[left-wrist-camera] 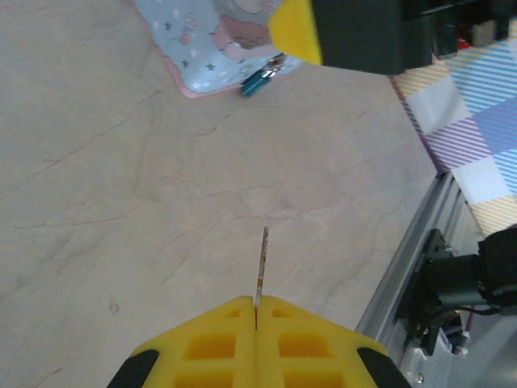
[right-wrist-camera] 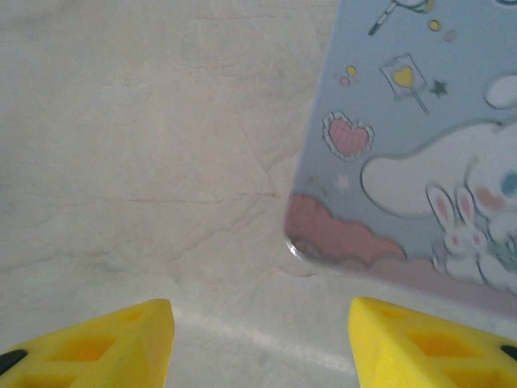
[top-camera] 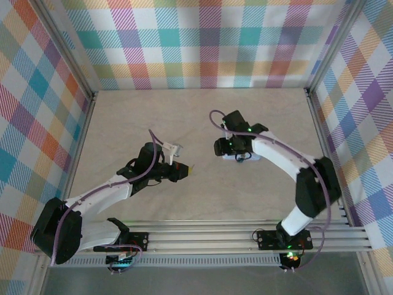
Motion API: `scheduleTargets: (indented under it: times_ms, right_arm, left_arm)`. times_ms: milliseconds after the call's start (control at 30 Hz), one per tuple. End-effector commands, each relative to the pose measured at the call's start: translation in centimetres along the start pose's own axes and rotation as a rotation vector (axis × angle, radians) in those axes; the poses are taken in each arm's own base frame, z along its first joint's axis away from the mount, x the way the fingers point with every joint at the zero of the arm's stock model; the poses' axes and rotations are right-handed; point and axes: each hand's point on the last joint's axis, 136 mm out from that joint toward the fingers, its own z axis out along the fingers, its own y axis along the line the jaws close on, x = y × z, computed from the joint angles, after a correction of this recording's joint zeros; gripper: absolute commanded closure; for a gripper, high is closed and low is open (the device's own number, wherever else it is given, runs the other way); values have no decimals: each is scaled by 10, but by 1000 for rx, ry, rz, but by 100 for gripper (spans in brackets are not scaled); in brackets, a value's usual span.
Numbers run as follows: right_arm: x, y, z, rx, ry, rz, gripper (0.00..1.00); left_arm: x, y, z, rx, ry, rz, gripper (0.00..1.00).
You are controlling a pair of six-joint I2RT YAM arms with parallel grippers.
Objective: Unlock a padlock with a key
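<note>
Yellow-padded and pressed tight together, the left hand (left-wrist-camera: 256,303) pinches a thin metal key (left-wrist-camera: 262,267). The key's blade sticks out from between the pads, seen edge-on and pointing towards the pale blue tin (left-wrist-camera: 214,48). From above, this hand (top-camera: 187,168) hangs over the pale table (top-camera: 123,117), off to the left of the tin (top-camera: 236,157) and well apart from it.

The padlock (left-wrist-camera: 258,81), tiny and dark bluish-teal, lies on the table just beside the tin's rounded, pink-edged corner, on the side facing the key. I cannot tell whether it touches the tin. A small shiny part at its upper end points towards the tin's edge.

The right hand (top-camera: 226,147) sits directly over the tin. Seen from the left wrist, one of its yellow fingers (left-wrist-camera: 295,32) hangs just above the padlock and the tin's corner. Its own camera shows the hand (right-wrist-camera: 258,343) spread wide, gripping nothing. Beyond its two yellow tips is bare table (right-wrist-camera: 145,162), and the tin's cartoon lid (right-wrist-camera: 420,162), with rabbits, a heart and a pink cloud, lies ahead and to one side.

Plaid walls (top-camera: 202,43) stand around the table on three sides.
</note>
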Motion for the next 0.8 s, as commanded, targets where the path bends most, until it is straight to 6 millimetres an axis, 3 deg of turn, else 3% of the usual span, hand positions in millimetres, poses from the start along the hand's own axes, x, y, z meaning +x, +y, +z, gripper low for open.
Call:
scheduleTargets:
  times_ms: [0, 133, 233, 333, 533, 700, 767]
  right_arm:
    - [1, -1, -20, -37, -105, 130, 40]
    - [26, -25, -19, 23, -134, 247, 40]
    - [51, -46, -4, 92, -116, 342, 40]
    - [61, -56, 11, 125, -116, 394, 41]
    - [34, -15, 1, -111, -254, 363, 48]
    - [58, -60, 11, 84, -175, 460, 42]
    - [63, -70, 17, 147, -145, 454, 39]
  left_arm:
    - [-5, -26, -2, 122, -36, 57, 100]
    - [0, -33, -1, 160, -3, 88, 100]
    - [2, -35, 3, 181, 20, 77, 100]
    - [2, -39, 6, 213, 27, 67, 100]
    - [3, -41, 7, 216, 47, 77, 100]
    - [3, -31, 12, 165, 48, 65, 100]
    - [3, -30, 14, 164, 51, 57, 100]
